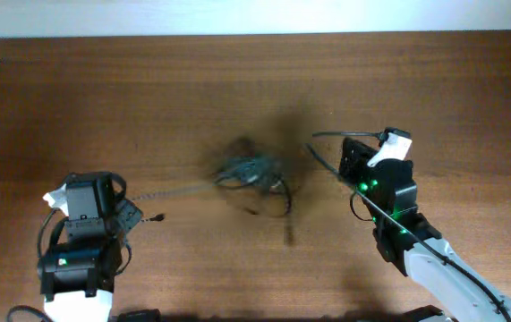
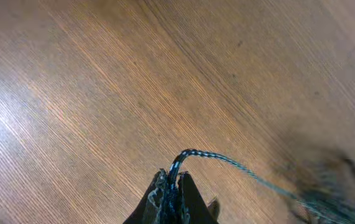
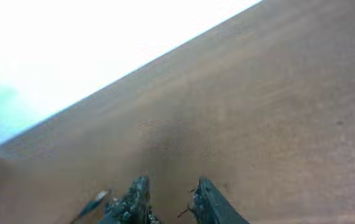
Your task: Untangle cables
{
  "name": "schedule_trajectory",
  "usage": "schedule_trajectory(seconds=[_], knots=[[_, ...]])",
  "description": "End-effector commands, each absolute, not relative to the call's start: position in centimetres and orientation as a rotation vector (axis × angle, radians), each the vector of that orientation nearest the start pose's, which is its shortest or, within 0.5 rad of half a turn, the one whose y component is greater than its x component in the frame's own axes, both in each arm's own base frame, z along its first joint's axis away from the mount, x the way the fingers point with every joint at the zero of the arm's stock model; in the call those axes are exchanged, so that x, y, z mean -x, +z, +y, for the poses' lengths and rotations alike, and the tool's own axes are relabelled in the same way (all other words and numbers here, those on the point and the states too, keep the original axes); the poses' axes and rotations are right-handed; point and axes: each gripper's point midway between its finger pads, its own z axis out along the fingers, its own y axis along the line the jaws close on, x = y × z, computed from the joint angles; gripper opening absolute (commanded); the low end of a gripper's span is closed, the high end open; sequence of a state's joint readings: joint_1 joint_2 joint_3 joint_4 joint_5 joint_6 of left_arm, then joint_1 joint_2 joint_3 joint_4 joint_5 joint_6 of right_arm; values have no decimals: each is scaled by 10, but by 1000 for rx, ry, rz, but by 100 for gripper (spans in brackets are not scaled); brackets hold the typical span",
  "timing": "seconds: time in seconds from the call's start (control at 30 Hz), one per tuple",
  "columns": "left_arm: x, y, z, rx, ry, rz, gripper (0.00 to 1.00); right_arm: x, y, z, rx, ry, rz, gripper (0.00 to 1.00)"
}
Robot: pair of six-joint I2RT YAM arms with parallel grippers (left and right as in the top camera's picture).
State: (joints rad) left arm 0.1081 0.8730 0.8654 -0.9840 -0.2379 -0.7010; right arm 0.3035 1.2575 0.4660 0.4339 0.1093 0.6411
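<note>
Centrally, cables point(image 1: 253, 170) bunched, blurred; speckled cable point(image 2: 227, 160) pinched by left end effector point(image 2: 172, 183).

Even light — cables point(image 1: 253, 170) blurred — glare.

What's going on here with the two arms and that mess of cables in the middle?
The left gripper is shut on one end of the braided cable, which runs fairly straight across the table to the tangle in the middle. The tangle looks blurred, so it is probably being tugged. The right gripper is open to the right of the tangle, with nothing visible between its fingers. Nothing is untangled yet.
</note>
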Motion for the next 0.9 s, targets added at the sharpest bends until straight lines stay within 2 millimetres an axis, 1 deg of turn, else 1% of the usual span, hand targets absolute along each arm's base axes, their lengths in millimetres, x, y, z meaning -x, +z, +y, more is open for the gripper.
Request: schedule_trajectory(seconds=[0.0, 0.03, 0.07, 0.1, 0.13, 0.17, 0.2, 0.23, 0.27, 0.3, 0.33, 0.37, 0.4, 0.43, 0.47, 0.5, 0.53, 0.57, 0.6, 0.63, 0.67, 0.7, 0.73, 0.77, 0.8, 0.87], knots=[[-215, 177, 79, 1161, 148, 2206, 0, -365, 155, 117, -351, 671, 1944, 40], [-216, 176, 75, 1271, 75, 2154, 4, -343, 153, 159, -171, 919, 2027, 51], [-218, 174, 69, 1278, 20, 2168, 16, -326, 156, 181, -56, 1072, 2055, 57], [-220, 172, 60, 1269, -41, 2193, 76, -308, 157, 197, 37, 1200, 2087, 65], [-227, 172, 50, 1253, -122, 2210, 99, -299, 154, 203, 67, 1245, 2116, 67], [-239, 174, 39, 1224, -222, 2214, 99, -291, 146, 209, 75, 1258, 2160, 73], [-271, 184, 11, 1014, -437, 2255, 99, -288, 144, 212, 86, 1255, 2172, 77], [-293, 188, -10, 853, -579, 2285, 99, -291, 143, 211, 73, 1235, 2173, 78], [-303, 175, -16, 855, -611, 2327, 99, -293, 142, 209, 59, 1217, 2172, 79], [-310, 154, -31, 840, -664, 2411, 99, -293, 142, 208, 57, 1213, 2172, 80], [-320, 141, -58, 778, -770, 2474, 99, -293, 140, 208, 54, 1212, 2178, 80], [-329, 114, -80, 932, -834, 2524, 99, -292, 130, 204, 15, 1180, 2225, 80], [-327, 90, -88, 1211, -863, 2540, 98, -287, 121, 201, -8, 1166, 2272, 80], [-326, 64, -98, 1513, -866, 2521, 95, -283, 109, 196, -45, 1135, 2329, 80], [-337, 50, -109, 1551, -887, 2508, 93, -281, 107, 196, -51, 1133, 2344, 80], [-347, 38, -120, 1512, -906, 2518, 61, -281, 107, 196, -51, 1133, 2344, 80], [-346, 23, -129, 1493, -889, 2556, 13, -281, 106, 196, -53, 1132, 2348, 80], [-342, 13, -132, 1486, -857, 2589, 0, -282, 106, 195, -57, 1123, 2342, 80], [-347, 15, -131, 1279, -849, 2633, 0, -282, 105, 194, -60, 1120, 2348, 79], [-355, 19, -132, 1032, -843, 2656, 0, -281, 105, 195, -57, 1127, 2353, 79], [-362, 28, -143, 813, -912, 2657, 0, -274, 107, 201, 22, 1164, 2348, 80], [-371, 44, -158, 551, -1015, 2612, 0, -269, 112, 207, 241, 1144, 2289, 80], [-374, 53, -167, 463, -1089, 2581, 0, -267, 113, 208, 315, 1130, 2265, 80], [-375, 65, -177, 402, -1183, 2545, 1, -264, 115, 211, 349, 1152, 2254, 80], [-372, 69, -182, 380, -1240, 2540, 3, -258, 120, 217, 388, 1207, 2236, 80], [-361, 76, -198, 318, -1342, 2552, 3, -248, 124, 233, 536, 1192, 2175, 80]])
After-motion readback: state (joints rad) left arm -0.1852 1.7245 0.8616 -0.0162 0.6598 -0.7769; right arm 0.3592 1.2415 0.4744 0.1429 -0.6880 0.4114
